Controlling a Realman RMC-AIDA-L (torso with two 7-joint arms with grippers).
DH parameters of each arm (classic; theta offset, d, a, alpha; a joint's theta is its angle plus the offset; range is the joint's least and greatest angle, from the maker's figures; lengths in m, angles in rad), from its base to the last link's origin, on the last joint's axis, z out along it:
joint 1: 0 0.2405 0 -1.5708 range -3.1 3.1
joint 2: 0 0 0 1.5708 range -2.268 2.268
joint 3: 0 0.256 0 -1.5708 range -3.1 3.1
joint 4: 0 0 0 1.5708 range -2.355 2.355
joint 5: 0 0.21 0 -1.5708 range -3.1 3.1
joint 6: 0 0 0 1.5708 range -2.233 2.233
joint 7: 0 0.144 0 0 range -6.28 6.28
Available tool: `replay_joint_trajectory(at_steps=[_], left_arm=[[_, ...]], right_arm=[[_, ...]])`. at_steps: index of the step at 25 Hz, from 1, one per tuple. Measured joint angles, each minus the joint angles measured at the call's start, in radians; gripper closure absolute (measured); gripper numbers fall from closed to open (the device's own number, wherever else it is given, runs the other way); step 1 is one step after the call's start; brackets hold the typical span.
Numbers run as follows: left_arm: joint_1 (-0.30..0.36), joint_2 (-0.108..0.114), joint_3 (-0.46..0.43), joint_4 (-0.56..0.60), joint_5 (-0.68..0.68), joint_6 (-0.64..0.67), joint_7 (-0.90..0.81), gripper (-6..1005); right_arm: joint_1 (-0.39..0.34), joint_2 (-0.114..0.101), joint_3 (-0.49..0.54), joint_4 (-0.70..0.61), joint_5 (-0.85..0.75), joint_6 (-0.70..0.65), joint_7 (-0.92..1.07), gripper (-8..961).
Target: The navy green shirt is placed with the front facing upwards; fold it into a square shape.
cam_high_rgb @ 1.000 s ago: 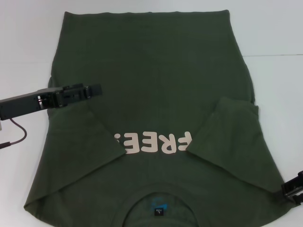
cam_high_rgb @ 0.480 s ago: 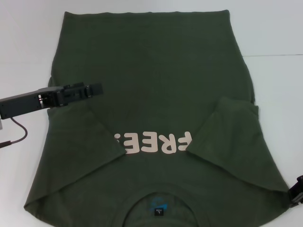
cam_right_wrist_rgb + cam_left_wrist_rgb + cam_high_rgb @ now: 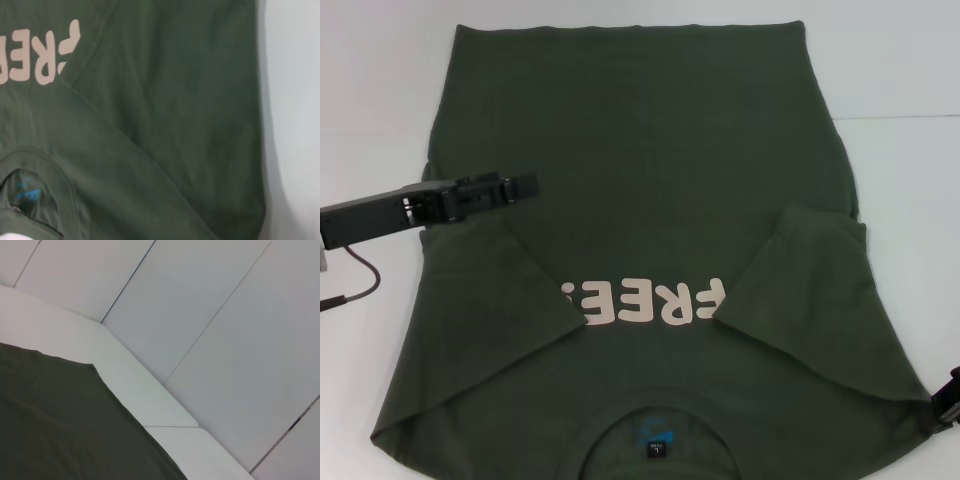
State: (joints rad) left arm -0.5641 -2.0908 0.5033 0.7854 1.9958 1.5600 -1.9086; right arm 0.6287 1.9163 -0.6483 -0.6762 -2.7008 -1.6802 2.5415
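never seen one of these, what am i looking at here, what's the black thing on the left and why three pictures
It is a two-armed robot folding a shirt. The big picture comes from a camera on its head, looking down at a white table. Spread on it, front up, lies the navy green shirt, both sleeves already folded in over the pink FREE! print. The black thing is the left gripper, hovering over the shirt's left side and holding nothing I can see. The right gripper just peeks in at the lower right corner. The other two pictures come from cameras on each wrist: one shows the shirt's edge and a wall, the other the print and collar.
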Motion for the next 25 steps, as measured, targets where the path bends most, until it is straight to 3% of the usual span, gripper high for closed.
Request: replay_joint_trajectory(at_steps=[7, 9, 13, 17, 25], left_arm=[[0.017, 0.016, 0.003, 0.022, 0.021, 0.001, -0.079, 36], [0.043, 0.029, -0.002, 0.082, 0.071, 0.007, -0.186, 36], [0.070, 0.031, -0.003, 0.158, 0.150, 0.022, -0.296, 37], [0.089, 0.032, -0.009, 0.233, 0.268, 0.102, -0.413, 37], [0.102, 0.049, -0.127, 0.272, 0.347, 0.301, -0.548, 47]], right_arm=[[0.006, 0.000, 0.008, -0.001, 0.023, -0.002, -0.063, 857], [0.005, 0.000, 0.010, -0.003, 0.045, -0.003, -0.084, 856], [0.000, 0.001, 0.011, -0.009, 0.088, -0.001, -0.124, 856], [0.000, 0.005, 0.014, -0.010, 0.114, 0.004, -0.156, 856], [0.009, 0.008, 0.014, -0.010, 0.135, 0.010, -0.193, 856]])
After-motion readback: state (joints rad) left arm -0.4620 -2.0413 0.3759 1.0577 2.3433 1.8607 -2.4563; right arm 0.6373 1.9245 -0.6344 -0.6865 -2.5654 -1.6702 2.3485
